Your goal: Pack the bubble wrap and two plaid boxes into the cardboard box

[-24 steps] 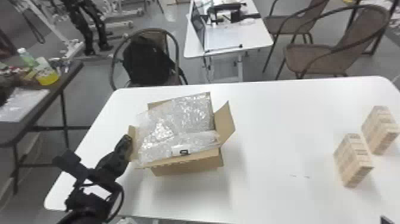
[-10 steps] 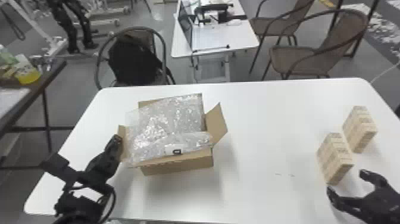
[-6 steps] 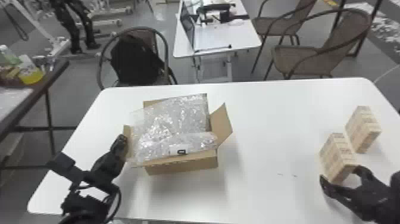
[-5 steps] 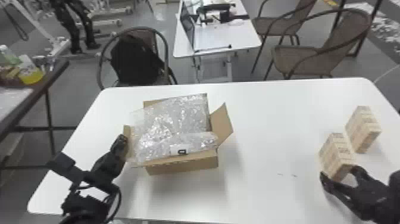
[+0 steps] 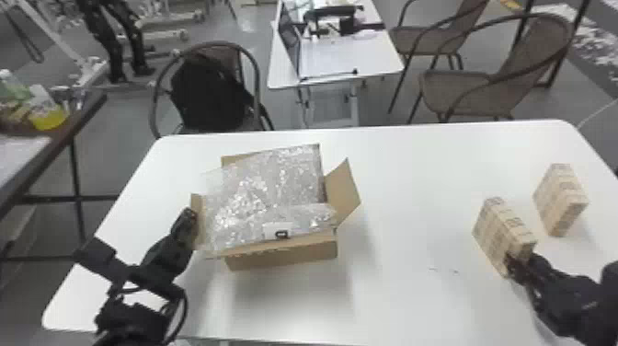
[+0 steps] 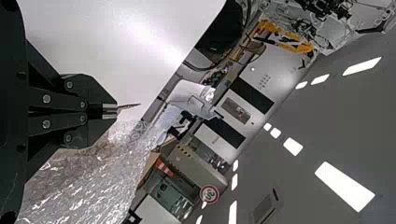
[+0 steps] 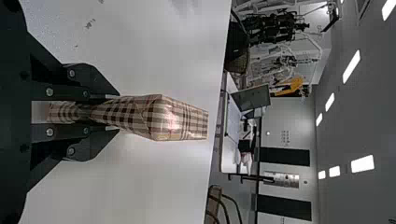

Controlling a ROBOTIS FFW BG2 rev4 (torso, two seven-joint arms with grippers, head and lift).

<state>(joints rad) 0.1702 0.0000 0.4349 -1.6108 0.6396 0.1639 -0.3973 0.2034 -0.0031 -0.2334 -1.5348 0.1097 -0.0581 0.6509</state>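
Bubble wrap [image 5: 271, 188] fills the open top of a cardboard box [image 5: 285, 258] on the left part of a white surface [image 5: 404, 294], spilling over its near and left edges. The robot's left claw [image 5: 189, 216], its fingers pressed together, pinches the box's left flap [image 5: 197, 202]; the right flap [image 5: 344, 191] stands out. At right, the right claw [image 5: 520, 264] pinches the nearer plaid box [image 5: 501, 230] by its near end, a finger on either side. The second plaid box [image 5: 558, 195] stands just beside it, farther right.
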